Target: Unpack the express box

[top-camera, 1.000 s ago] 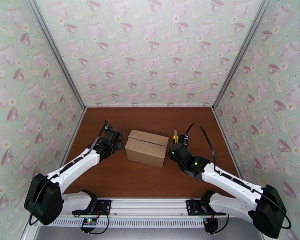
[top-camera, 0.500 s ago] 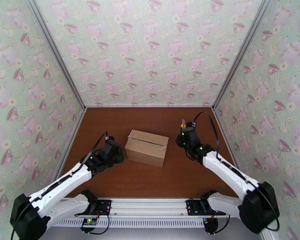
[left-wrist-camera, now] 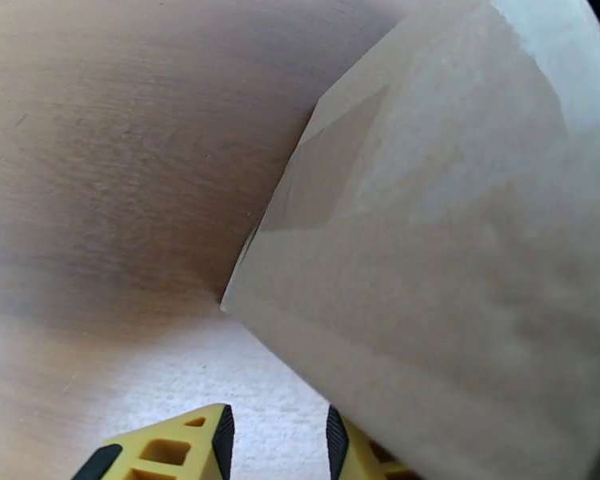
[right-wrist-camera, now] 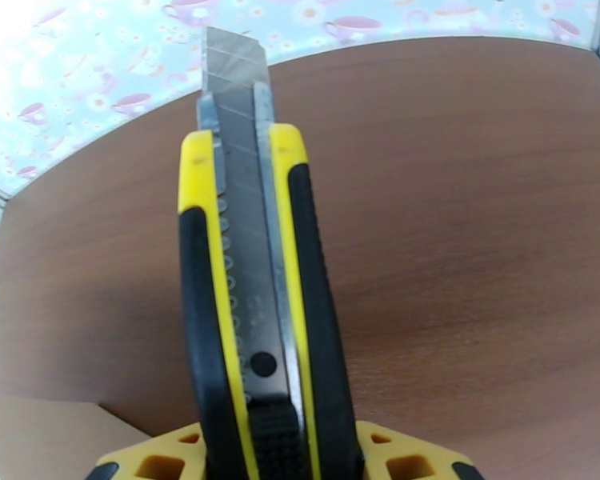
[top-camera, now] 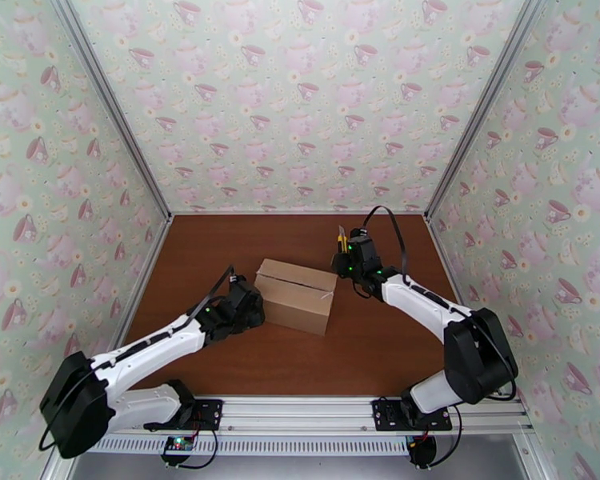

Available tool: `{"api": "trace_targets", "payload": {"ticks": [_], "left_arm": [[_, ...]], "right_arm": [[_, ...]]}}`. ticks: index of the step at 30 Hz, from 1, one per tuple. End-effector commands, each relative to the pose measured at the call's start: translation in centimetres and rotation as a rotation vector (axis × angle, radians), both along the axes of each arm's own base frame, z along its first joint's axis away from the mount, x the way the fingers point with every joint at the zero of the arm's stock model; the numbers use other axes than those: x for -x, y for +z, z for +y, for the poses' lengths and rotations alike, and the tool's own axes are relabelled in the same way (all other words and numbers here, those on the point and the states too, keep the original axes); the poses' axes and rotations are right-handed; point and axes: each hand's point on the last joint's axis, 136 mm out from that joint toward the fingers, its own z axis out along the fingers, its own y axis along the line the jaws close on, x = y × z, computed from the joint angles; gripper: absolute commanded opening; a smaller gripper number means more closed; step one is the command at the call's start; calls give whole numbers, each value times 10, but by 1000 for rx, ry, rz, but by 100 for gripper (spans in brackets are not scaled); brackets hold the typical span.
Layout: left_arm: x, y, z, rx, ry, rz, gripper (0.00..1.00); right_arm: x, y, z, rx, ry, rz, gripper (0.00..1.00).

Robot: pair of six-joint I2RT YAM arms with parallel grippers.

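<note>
The express box [top-camera: 294, 296], a plain brown carton with its flaps closed and a tape seam along the top, lies mid-table. My left gripper [top-camera: 253, 308] sits low against the box's left end. In the left wrist view its yellow fingertips [left-wrist-camera: 212, 442] stand slightly apart with bare table between them, and the box's side [left-wrist-camera: 460, 258] looms just to their right. My right gripper [top-camera: 348, 259] hovers by the box's far right corner, shut on a yellow-and-black utility knife [top-camera: 342, 240]. The knife [right-wrist-camera: 252, 314] has its blade [right-wrist-camera: 236, 90] extended, pointing toward the back wall.
The brown wooden table [top-camera: 220, 242] is enclosed by teacup-patterned walls [top-camera: 300, 114] on three sides. A metal rail [top-camera: 300, 410] carrying the arm bases runs along the near edge. A corner of the box [right-wrist-camera: 44, 434] shows at the lower left of the right wrist view.
My left gripper has slid right and nearer, up against the box's left end. My right arm has carried the knife from beside the box's right end to its far right corner.
</note>
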Motion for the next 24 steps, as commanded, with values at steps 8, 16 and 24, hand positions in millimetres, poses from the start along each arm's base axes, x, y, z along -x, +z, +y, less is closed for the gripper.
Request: {"api": "trace_targets", "payload": {"ticks": [8, 16, 24], "left_arm": [[-40, 11, 12, -14, 78, -71, 38], [-60, 10, 37, -52, 130, -88, 38], [-68, 19, 60, -97, 138, -97, 38]], "right_arm": [[28, 5, 15, -84, 24, -17, 0], [57, 1, 23, -119, 9, -7, 0], [79, 4, 25, -154, 9, 3, 0]]}}
